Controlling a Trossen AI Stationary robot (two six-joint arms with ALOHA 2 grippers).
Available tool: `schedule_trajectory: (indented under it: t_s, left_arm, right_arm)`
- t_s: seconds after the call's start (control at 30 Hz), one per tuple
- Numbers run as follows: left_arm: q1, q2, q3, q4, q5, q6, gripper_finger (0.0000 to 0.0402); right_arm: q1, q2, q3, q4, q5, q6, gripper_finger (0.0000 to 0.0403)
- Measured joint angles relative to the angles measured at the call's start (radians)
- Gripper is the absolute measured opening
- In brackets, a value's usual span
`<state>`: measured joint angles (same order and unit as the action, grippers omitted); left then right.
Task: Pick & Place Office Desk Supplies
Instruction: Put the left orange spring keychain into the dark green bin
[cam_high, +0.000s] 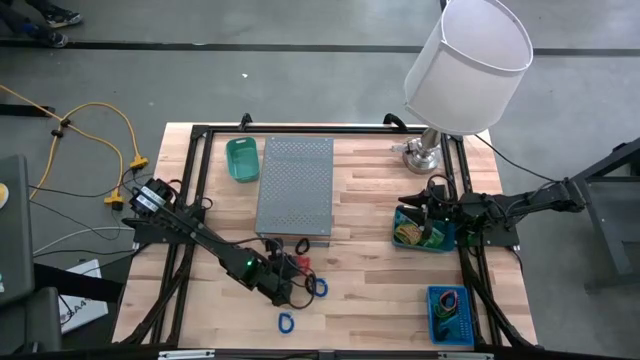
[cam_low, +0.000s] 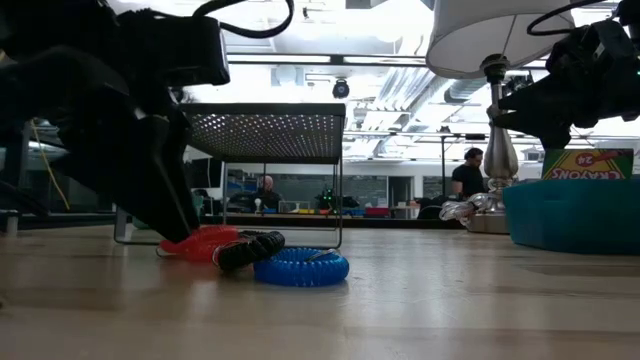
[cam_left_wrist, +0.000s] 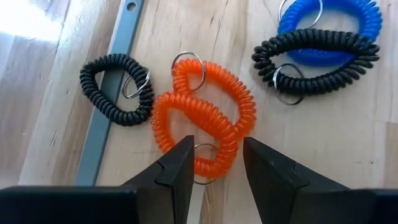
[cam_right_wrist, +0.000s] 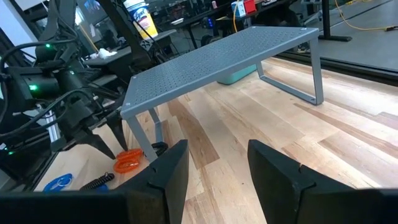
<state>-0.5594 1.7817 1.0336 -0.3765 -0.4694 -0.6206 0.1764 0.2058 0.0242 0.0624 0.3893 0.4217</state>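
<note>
The orange coil bands (cam_left_wrist: 205, 127) lie on the wooden table (cam_high: 380, 270) just in front of the grey perforated riser (cam_high: 295, 185), two loops overlapping, each carrying a small metal key ring. A black coil band (cam_left_wrist: 115, 89) rests beside them across the riser's foot rail, and another black coil band (cam_left_wrist: 317, 59) lies over a blue coil band (cam_left_wrist: 329, 18) a little apart.

Handling judgement: the coils appear light, soft and springy; they likely stretch and slide instead of resisting a pinch. The suitable hold is probably across one strand of the nearest orange loop, clear of the metal ring, so the fingers close on coil alone.

The left gripper (cam_left_wrist: 217, 165) stands low over the near edge of the orange loops, jaws apart and holding nothing, one strand between the tips.

The right gripper (cam_right_wrist: 217, 168) waits open and empty above the teal bin (cam_high: 425, 228) at the table's right side
</note>
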Motion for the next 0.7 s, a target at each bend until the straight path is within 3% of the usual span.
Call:
schedule_trajectory:
  t_s: [0.7]
  left_arm:
    - [0.013, 0.027, -0.002, 0.014, 0.037, 0.196, 0.0132]
  right_arm:
    - [0.0, 0.0, 0.0, 0.0, 0.0, 0.0, 0.0153]
